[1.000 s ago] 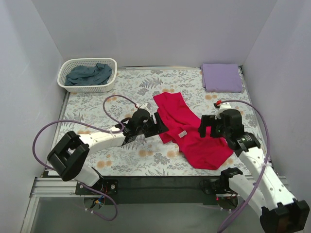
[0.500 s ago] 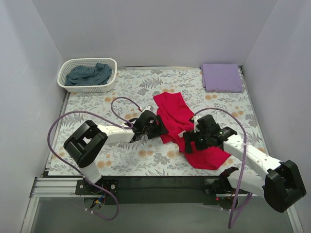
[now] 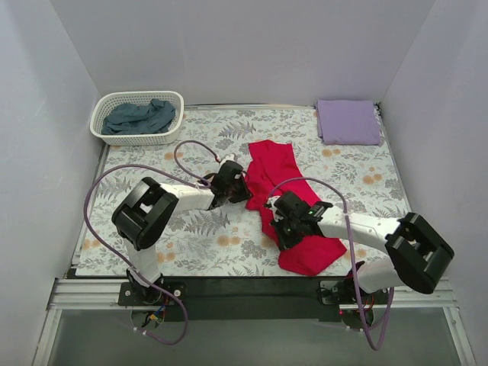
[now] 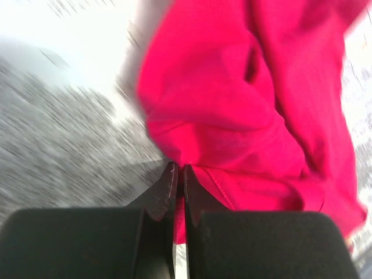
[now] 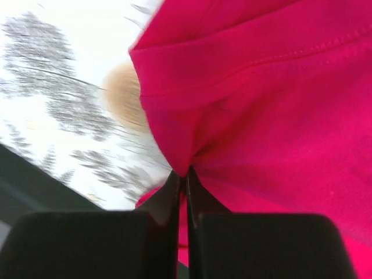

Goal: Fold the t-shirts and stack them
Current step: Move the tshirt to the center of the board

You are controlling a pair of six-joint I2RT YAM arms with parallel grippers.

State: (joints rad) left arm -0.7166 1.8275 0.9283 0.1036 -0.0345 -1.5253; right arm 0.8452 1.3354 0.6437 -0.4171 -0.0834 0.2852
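The red t-shirt [image 3: 280, 169] lies crumpled in the middle of the counter [image 3: 191, 244], running from its far end near the centre to a bunched near end by the front edge. A second ago it lay broader and flatter, with both pincers spread and standing off at either side. Now the left pincer [image 3: 242, 191] is pressed together on the cloth's left hem, and the right pincer [image 3: 274, 223] has swung across the shirt and pinches the same left edge nearer the front. Each wrist view shows the fingertips nipped on a red fold. The cloth has drawn in narrower and gathered towards that side.

By my reading both holds are made, so the fold or a spreading pull can start; the blurred wrist views suggest the arms are moving already.

The lavender t-shirt [image 3: 348, 120] sits folded at the far right corner. The blue-grey t-shirt [image 3: 141, 117] is heaped in a white basket [image 3: 137, 139] at the far left. A floral cover dresses the counter, and plain pale walls [image 3: 244, 46] close in three sides
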